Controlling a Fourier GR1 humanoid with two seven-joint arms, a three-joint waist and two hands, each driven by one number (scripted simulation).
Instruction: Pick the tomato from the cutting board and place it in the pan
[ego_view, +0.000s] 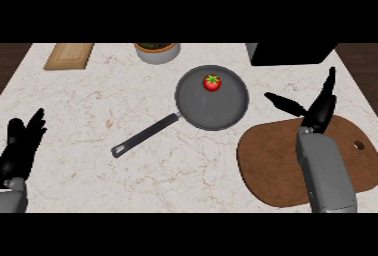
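Tomato (212, 82) is seen in the pan (221, 112), toward its far rim; the board (280, 165) is bare. Placement is judged done. Right hand (314, 107) is held spread above the board, nothing held. Left hand (21, 145) rests spread at the bench's (88, 110) left edge.

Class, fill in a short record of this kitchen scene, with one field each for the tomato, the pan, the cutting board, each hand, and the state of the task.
tomato: lying in the pan, toward its far side
pan: on the counter, handle pointing near-left
cutting board: right of the pan, no tomato on it
right hand: open, above the board's far edge, holding nothing
left hand: open, resting at the view's left edge
task state: tomato already in the pan
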